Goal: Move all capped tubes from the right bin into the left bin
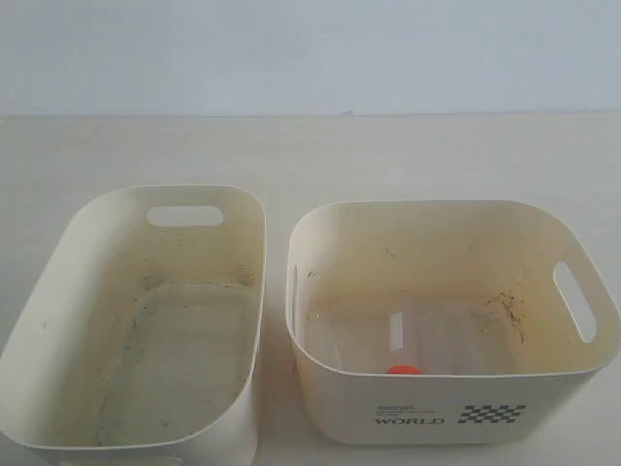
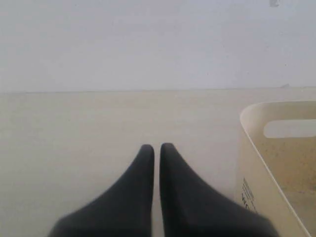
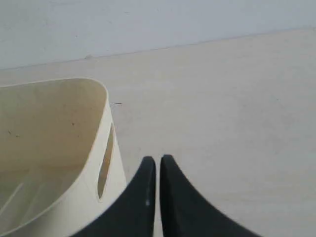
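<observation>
We log the left jaws clenched tip to tip, grasping nothing, with bare desk [image 2: 74, 138] beyond them. The right jaws are likewise clenched and empty, just beside the right bin [image 3: 74, 123]. That bin, cream with black "WORLD" print and a checker patch, holds the capped tubes [image 1: 395, 335]: clear bodies lying flat on its floor, one white label strip and one orange-red cap plain, the rest too faint to count. The left bin [image 1: 58, 291], plain and grimy inside, stands just beside it.

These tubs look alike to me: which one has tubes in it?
The right tub, printed WORLD; an orange-red cap shows inside. The plain left tub shows none.
</observation>
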